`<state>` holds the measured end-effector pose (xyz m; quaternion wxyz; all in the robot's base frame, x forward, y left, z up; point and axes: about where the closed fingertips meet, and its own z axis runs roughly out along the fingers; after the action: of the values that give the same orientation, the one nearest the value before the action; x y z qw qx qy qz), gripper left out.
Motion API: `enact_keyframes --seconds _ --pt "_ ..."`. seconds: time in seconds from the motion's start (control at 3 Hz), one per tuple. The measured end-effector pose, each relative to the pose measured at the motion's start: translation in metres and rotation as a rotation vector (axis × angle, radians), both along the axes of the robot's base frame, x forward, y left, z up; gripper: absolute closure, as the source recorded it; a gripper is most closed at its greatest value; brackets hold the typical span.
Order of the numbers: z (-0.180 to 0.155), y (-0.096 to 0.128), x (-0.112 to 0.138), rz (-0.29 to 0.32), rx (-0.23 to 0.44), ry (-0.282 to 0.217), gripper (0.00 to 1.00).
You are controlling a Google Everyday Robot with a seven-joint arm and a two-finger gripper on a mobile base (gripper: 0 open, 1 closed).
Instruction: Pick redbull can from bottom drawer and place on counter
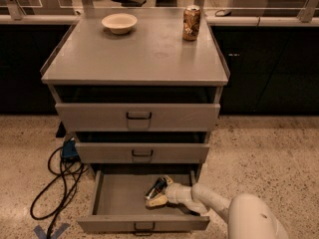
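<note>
The counter (pixel 144 54) is taking up the upper middle of the scene, a flat grey top carrying a pale bowl (pixel 119 22) at its far left and a brown-gold can (pixel 191 22) at its far right, with bare surface lying across its near half. Under it, the two shallower drawers (pixel 137 116) are sitting nearly closed, while the bottom drawer (pixel 112 205) is standing pulled out toward the near side, its grey floor showing.

The white arm (pixel 212 201) is reaching in from the near right, low over the drawer's right side. The gripper (pixel 160 193) is sitting inside the drawer, right of centre, right at the redbull can (pixel 155 187). It is parted, not clamping the can.

The can is lying on its side on the drawer floor, angled from near left to far right and partly covered by the gripper.

As a judgement, this slim metal can is going to be light if empty and moderately weighty if full. It is stiff along its length, thin-walled enough to dent, and smooth enough to slip or roll. Taking it across the middle of the body, square to its long axis, is looking like the soundest hold. The ends are offering less purchase.
</note>
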<state>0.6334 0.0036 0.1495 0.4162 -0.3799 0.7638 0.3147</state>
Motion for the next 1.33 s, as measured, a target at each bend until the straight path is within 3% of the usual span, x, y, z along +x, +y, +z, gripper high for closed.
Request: enact_keyframes --seconds 0.33,0.67,1.0,1.33 --pt "-0.01 0.003 0.007 -0.037 -0.014 0.001 0.0" --pt "-0.02 0.0 0.018 -0.126 -0.066 -0.025 0.0" --pt "-0.021 0.001 0.018 -0.122 -0.068 -0.022 0.0" --pt "-0.035 0.006 0.017 -0.111 -0.112 0.007 0.0"
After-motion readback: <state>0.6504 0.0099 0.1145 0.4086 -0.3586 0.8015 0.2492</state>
